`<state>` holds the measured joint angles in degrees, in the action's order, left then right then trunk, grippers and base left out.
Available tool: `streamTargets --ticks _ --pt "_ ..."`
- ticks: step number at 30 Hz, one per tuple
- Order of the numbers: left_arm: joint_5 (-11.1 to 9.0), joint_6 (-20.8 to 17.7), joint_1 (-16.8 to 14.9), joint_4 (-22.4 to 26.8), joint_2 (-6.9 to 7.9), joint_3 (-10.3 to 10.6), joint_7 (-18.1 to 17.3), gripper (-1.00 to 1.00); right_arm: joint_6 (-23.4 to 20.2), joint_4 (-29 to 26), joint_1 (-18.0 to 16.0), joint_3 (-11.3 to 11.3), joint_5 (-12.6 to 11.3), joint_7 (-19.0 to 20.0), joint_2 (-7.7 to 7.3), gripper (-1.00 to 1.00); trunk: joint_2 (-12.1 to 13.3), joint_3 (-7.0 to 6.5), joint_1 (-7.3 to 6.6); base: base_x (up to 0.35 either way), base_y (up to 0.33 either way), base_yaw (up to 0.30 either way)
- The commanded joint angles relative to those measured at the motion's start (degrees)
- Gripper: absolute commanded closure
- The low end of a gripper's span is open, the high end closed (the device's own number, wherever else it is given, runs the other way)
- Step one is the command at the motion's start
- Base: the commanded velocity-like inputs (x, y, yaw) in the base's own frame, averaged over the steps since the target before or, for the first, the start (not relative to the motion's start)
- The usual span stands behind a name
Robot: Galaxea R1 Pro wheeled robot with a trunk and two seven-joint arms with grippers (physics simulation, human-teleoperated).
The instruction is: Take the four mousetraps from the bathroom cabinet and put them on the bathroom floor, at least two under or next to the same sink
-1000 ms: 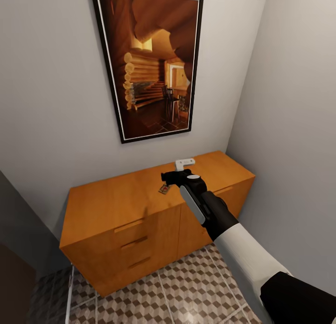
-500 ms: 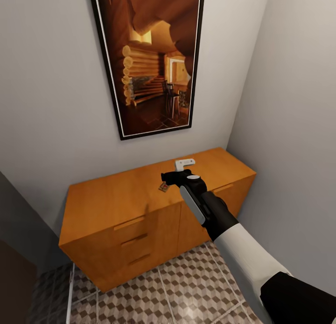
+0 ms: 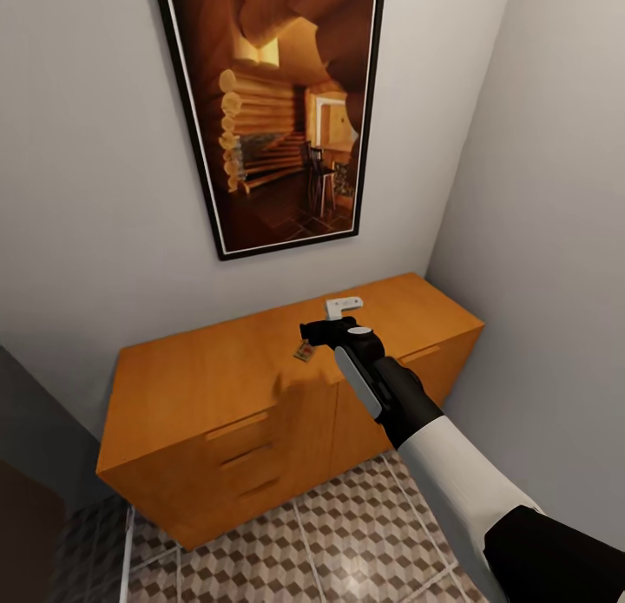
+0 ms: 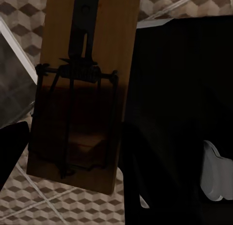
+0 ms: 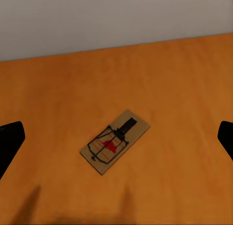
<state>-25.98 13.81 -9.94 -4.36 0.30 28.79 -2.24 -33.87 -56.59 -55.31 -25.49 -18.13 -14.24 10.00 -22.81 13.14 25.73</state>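
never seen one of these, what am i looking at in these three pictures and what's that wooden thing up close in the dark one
This is a simulated two-armed robot in a bathroom. The big picture comes from a camera on its head, looking down at its right arm stretched over an orange-brown wooden cabinet that stands on cube-patterned floor tiles, under a framed picture.

The other two pictures come from small cameras on the wrists. The right wrist camera looks down past the right gripper, whose dark fingertips sit wide apart at the edges. Between them a mousetrap lies flat on the cabinet top, not yet grasped.

The dark picture is the left wrist camera. The wooden thing is another mousetrap, very close to the lens above the floor tiles, seemingly held by the left gripper, though its fingers are hard to make out.
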Motion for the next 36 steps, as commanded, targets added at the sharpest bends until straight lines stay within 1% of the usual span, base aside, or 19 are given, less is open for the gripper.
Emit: streamTargets --ticks 1,6,15,24,28,31,36 --pt "-0.5 0.3 -0.1 -0.2 -0.03 0.5 -0.2 1.0 -0.1 0.0 -0.1 -0.1 -0.6 -0.5 0.0 -1.0 -0.1 0.2 0.05 0.221 0.0 0.0" --pt "-0.5 0.3 -0.1 -0.2 -0.03 0.5 -0.2 1.0 -0.1 0.0 -0.1 -0.1 -0.6 -0.5 0.0 -1.0 -0.1 0.67 0.05 0.191 0.028 0.0" --pt "-0.6 0.2 -0.1 -0.2 -0.03 0.5 -0.1 1.0 -0.1 0.0 -0.1 -0.1 -0.6 -0.5 0.0 -1.0 -0.1 1.46 0.05 0.026 0.005 0.0" --pt "-0.6 0.2 -0.1 -0.2 -0.03 0.5 -0.2 1.0 0.0 0.0 -0.1 -0.3 -0.6 -0.4 0.0 -1.0 -0.1 1.57 0.05 0.0 0.0 0.0" --pt "-0.6 0.2 -0.1 -0.2 -0.03 0.5 -0.2 1.0 -0.1 0.1 -0.1 -1.1 -0.7 -0.4 0.0 -1.0 -0.1 1.57 0.05 0.0 0.0 0.0" --pt "-0.6 0.2 -0.1 -0.2 -0.03 0.5 -0.2 1.0 0.1 1.0 -0.1 -1.6 -0.7 -0.4 0.0 -1.0 -0.1 1.57 0.05 0.0 0.0 0.0" --pt "-0.6 0.2 -0.1 -0.2 -0.03 0.5 -0.2 1.0 0.3 2.8 -0.1 -1.9 -0.7 -0.4 0.0 -1.0 -0.1 1.57 0.05 0.0 0.0 0.0"
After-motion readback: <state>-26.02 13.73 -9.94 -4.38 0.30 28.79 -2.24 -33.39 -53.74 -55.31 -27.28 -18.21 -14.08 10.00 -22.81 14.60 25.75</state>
